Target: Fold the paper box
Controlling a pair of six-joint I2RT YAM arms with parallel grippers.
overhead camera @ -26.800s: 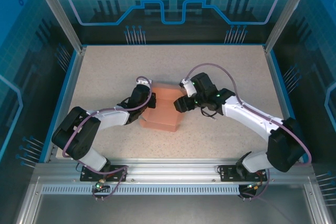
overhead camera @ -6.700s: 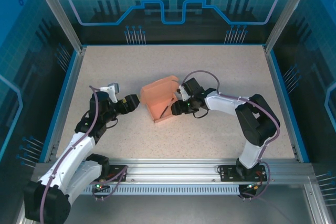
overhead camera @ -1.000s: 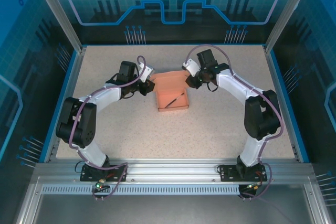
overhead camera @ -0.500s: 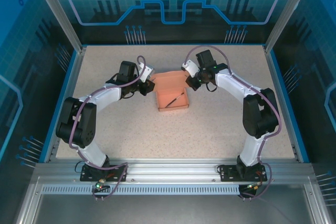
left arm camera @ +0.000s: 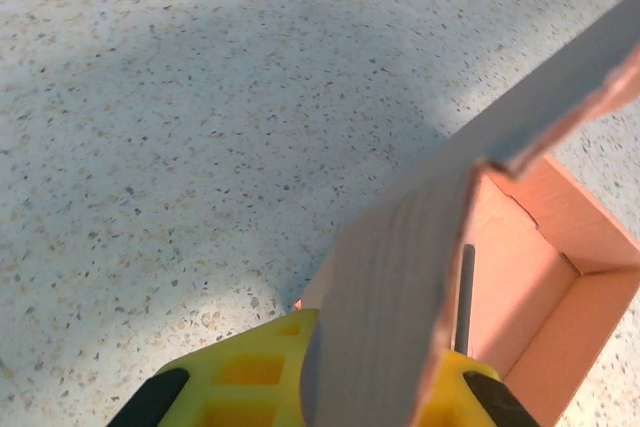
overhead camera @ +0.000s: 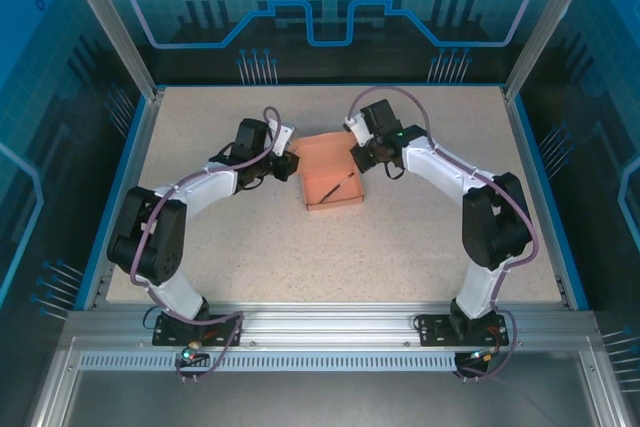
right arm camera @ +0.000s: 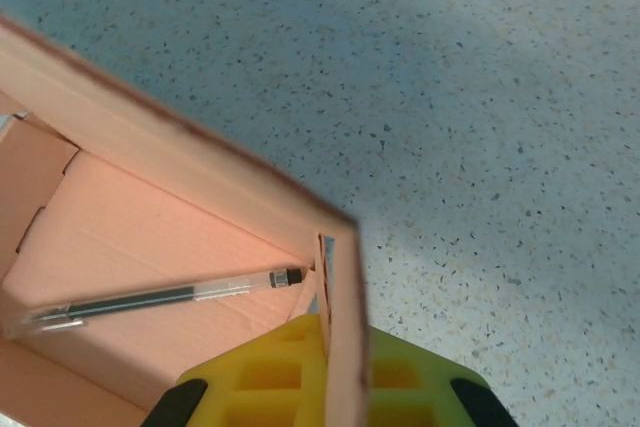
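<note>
The paper box (overhead camera: 333,179) sits open-topped on the speckled table (overhead camera: 420,247), a little beyond its middle and between the two arms, with a pen (overhead camera: 337,185) lying slantwise on its floor; its walls stand up, so the folding looks well along, and the step in hand seems to be closing in the remaining flaps; the left gripper (overhead camera: 287,165) is pinched down on the box's left-hand flap (left arm camera: 420,247), which rises at a tilt between its yellow fingers (left arm camera: 250,382) in the left wrist view; the right gripper (overhead camera: 360,158) is closed tight on the thin top edge of the side wall (right arm camera: 346,287) at the box's far right corner; the next move, I judge, calls for the arms to work together, one steadying the box while the other swings its flap inward over the pen, gently enough that the thin card turns along its crease and neither buckles nor drags the box across the table.
</note>
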